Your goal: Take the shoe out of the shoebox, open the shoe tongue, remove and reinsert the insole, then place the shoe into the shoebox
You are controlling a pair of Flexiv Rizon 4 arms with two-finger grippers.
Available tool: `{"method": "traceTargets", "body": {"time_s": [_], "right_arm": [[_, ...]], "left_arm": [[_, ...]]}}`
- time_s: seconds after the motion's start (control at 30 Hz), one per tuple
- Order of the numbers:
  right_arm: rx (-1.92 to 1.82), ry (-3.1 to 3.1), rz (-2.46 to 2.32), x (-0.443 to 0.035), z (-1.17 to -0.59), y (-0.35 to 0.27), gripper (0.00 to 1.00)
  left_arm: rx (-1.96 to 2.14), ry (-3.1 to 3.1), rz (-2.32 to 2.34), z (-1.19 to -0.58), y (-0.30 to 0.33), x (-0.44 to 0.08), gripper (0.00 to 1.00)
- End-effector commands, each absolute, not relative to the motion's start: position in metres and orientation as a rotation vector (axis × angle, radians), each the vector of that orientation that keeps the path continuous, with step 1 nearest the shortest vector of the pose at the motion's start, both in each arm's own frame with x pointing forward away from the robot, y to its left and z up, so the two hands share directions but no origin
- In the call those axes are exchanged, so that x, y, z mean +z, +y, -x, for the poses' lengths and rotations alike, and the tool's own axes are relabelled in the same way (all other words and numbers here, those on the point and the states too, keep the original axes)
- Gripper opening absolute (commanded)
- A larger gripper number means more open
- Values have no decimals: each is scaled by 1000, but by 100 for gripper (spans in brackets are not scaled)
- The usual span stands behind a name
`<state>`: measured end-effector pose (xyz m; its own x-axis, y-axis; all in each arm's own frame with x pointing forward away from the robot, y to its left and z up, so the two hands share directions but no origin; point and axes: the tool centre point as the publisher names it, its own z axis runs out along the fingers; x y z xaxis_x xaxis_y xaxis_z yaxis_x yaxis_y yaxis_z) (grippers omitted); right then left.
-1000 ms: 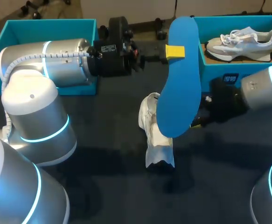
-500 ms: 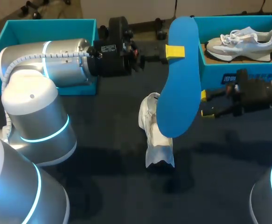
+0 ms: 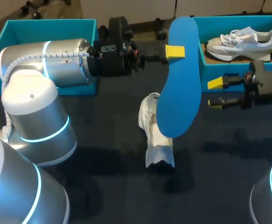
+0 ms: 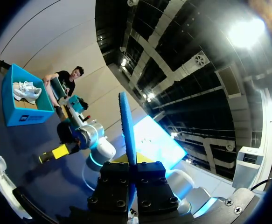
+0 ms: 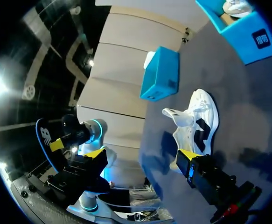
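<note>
Head view: the blue insole (image 3: 180, 79) is held upright, clamped in the left claw (image 3: 172, 52), near the white shoe (image 3: 158, 150) laid on the desk (image 3: 103, 182); the right claw (image 3: 215, 93) is spread apart beside the shoebox (image 3: 219, 71).

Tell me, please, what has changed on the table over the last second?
The right gripper has drawn back from beside the insole toward the right and now hangs open in front of the shoebox, holding nothing. The left gripper stays shut on the upright insole, and the white shoe lies on the table where it was.
</note>
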<state>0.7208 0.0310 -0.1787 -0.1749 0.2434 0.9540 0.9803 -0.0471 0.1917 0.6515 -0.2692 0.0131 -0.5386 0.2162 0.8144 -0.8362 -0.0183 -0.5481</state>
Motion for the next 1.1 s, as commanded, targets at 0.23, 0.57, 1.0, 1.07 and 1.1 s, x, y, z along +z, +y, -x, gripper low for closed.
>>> {"method": "traceTargets", "body": {"time_s": [0.23,0.57,1.0,1.07,1.1], "right_arm": [[-1298,-1497,1341,-156,-726,24,100],[-1298,-1497,1341,-156,-726,24,100],[-1298,-1497,1341,-156,-726,24,100],[-1298,-1497,1341,-156,-726,24,100],[-1298,-1497,1341,-156,-726,24,100]], "left_arm": [[1676,-1458,-680,-651,-269,12,0],[1725,-1532,-607,-656,-268,10,0],[2059,-1990,82,-674,-261,-13,0],[2110,-2046,226,-677,-261,-18,0],[2123,-2065,308,-677,-261,-20,0]]}}
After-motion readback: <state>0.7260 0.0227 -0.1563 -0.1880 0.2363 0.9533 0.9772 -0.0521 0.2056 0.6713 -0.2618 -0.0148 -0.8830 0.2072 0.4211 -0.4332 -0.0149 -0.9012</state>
